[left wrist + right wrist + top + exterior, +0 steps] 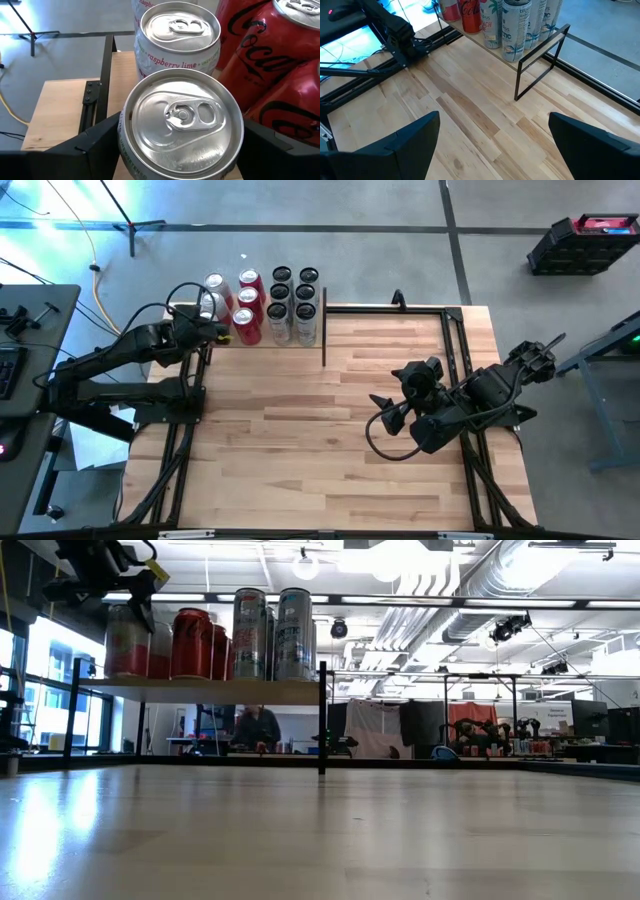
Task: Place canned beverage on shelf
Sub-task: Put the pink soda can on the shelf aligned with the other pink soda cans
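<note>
The shelf [215, 690] is a light-wood board on black posts at the table's far left, and it carries several cans. A silver-topped white can [182, 125] stands at the shelf's left end, in front of a "raspberry lime" can [177, 30] and beside red cola cans [270, 65]. My left gripper [182, 140] sits around this can, one dark finger on each side; the high view shows it at the shelf's near-left corner [208, 328]. My right gripper [385, 415] hangs open above the table's right half, with nothing between its fingers [495, 135]. My left gripper pinches the white can between its two fingers, on opposite sides of the upper wall just under the rim [124, 145]. The fingers slant down onto it from the table's near-left side. The can stays upright; in the low view its base [127, 672] is at board level.
Tall silver cans [293, 305] fill the shelf's right part, next to a black upright post [323, 330]. Black frame rails run along the table's sides [455, 350]. Bare wooden tabletop [300, 440] lies between the two arms.
</note>
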{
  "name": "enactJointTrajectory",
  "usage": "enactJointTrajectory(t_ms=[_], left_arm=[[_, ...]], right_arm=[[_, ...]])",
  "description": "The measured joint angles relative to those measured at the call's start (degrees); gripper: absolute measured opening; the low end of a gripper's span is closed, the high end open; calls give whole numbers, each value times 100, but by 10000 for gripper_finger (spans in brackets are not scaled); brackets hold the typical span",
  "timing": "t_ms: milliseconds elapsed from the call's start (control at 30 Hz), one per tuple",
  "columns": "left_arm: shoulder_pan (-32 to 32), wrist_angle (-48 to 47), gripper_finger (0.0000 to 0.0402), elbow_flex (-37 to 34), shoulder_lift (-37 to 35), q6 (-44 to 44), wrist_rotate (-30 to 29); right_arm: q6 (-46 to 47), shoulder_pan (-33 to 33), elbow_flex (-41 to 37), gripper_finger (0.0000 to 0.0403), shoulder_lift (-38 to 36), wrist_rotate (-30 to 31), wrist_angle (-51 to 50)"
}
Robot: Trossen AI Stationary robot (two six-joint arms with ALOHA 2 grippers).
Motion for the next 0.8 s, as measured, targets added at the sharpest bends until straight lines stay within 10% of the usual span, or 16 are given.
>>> enactJointTrajectory(t_ms=[800], left_arm=[[418,339,304,0,44,349,205]], right_arm=[[-34,-2,0,360,0,0,35]])
